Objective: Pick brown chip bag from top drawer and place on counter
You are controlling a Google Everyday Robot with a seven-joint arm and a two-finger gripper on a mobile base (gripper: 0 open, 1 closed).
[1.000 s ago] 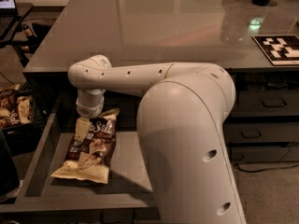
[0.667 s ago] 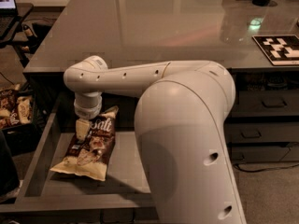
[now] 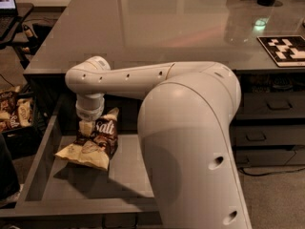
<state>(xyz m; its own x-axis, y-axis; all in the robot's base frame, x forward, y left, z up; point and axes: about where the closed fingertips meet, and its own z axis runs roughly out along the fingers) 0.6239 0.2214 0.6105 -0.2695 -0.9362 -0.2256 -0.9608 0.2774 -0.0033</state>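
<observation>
The brown chip bag (image 3: 97, 144) hangs tilted over the left part of the open top drawer (image 3: 71, 190), its cream lower end low and a shadow on the drawer floor beneath it. My gripper (image 3: 87, 127) points straight down from the white wrist and is shut on the bag's upper left edge. The white arm reaches over from the right and its big elbow hides the drawer's right half. The glossy grey counter (image 3: 157, 27) lies just behind and above the drawer.
A black crate of small brown-and-cream packets (image 3: 12, 113) sits on the floor left of the drawer. A laptop on a dark desk (image 3: 7, 4) is at far left. A black-and-white marker board (image 3: 286, 49) lies on the counter's right. Narrow drawers (image 3: 267, 104) are at right.
The gripper and wrist have barely moved, but the gripper has closed on the bag, its top end raised and the bag more tilted.
</observation>
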